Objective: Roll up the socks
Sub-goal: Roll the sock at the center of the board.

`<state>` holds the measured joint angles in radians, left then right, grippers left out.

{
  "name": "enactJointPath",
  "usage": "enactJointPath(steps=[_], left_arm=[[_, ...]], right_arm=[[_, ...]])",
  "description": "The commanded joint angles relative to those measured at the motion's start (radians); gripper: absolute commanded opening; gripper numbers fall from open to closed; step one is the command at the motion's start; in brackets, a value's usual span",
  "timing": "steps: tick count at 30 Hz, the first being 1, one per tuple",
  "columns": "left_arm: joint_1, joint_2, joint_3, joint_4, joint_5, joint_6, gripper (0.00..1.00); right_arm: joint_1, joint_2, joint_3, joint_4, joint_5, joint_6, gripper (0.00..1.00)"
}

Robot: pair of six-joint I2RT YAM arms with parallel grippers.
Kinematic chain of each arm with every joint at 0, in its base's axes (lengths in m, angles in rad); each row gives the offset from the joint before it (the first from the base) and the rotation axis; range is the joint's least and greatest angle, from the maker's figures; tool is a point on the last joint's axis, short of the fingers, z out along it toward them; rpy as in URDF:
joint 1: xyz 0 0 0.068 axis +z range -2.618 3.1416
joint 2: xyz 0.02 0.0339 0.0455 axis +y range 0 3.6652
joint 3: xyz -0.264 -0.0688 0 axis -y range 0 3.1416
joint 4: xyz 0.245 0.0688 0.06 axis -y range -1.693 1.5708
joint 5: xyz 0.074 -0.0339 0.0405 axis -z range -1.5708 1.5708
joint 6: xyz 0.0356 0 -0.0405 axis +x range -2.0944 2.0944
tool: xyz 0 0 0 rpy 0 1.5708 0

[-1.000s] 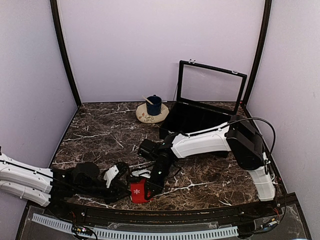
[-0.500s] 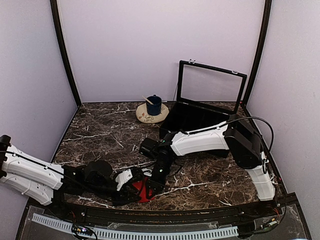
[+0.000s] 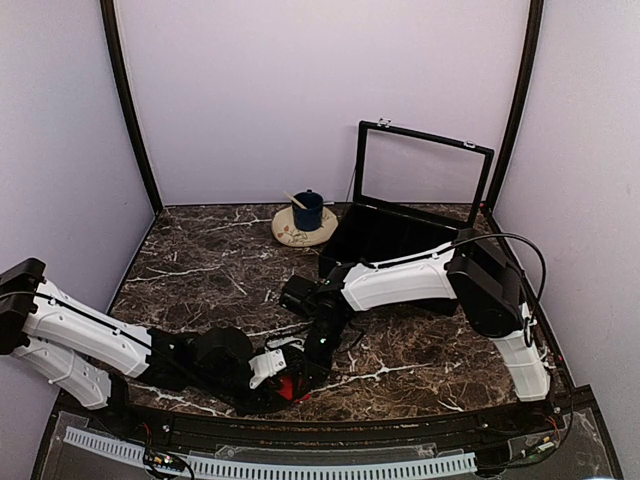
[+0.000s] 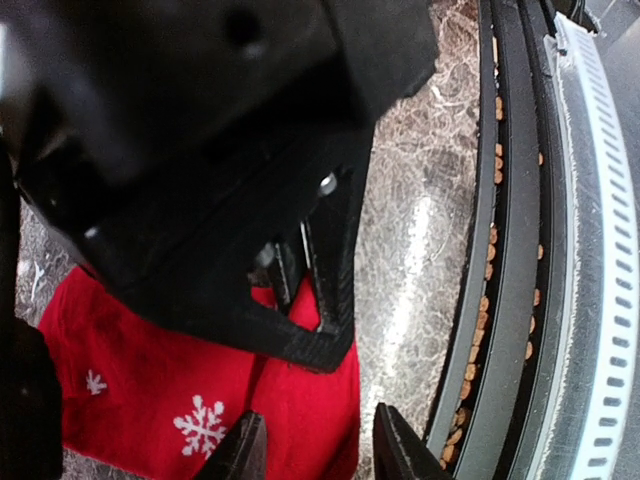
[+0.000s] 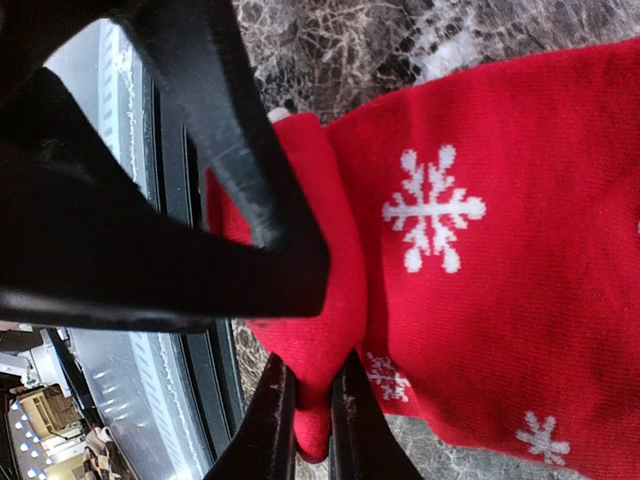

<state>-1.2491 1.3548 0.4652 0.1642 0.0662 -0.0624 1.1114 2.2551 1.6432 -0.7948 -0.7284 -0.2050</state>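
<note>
Right gripper [image 5: 312, 420] pinching red sock [image 5: 480, 250]; left gripper [image 4: 315, 455] jaws apart. Black case [image 3: 340, 255] open (inside too dark), cup [image 3: 308, 211] holds stick [image 3: 294, 199].

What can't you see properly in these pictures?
- Right wrist view: the red sock, pinched by the right gripper, runs off the picture's edges.
- Left wrist view: the right gripper's blurry dark body covers most of the sock.
- Top view: the arms hide nearly all of it.
- Second sock: not findable in any view.
- Blue cup, top view: too small to see inside.
</note>
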Motion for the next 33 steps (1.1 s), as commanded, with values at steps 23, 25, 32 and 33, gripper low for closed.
enactJointPath(steps=[23,25,32,33], left_arm=[[-0.027,0.099,0.083,-0.143,-0.065,-0.025,0.37],[-0.027,0.106,0.088,-0.146,-0.065,-0.025,0.37],[-0.027,0.127,0.101,-0.151,-0.055,-0.014,0.37],[-0.027,0.129,0.102,-0.152,-0.054,-0.012,0.37]], right_arm=[[-0.025,0.003,-0.041,-0.02,-0.002,-0.014,0.01],[-0.029,-0.002,-0.049,-0.019,0.002,-0.012,0.01],[-0.043,-0.026,-0.095,0.003,0.008,0.003,0.0],[-0.046,-0.03,-0.1,0.007,0.009,0.006,0.0]])
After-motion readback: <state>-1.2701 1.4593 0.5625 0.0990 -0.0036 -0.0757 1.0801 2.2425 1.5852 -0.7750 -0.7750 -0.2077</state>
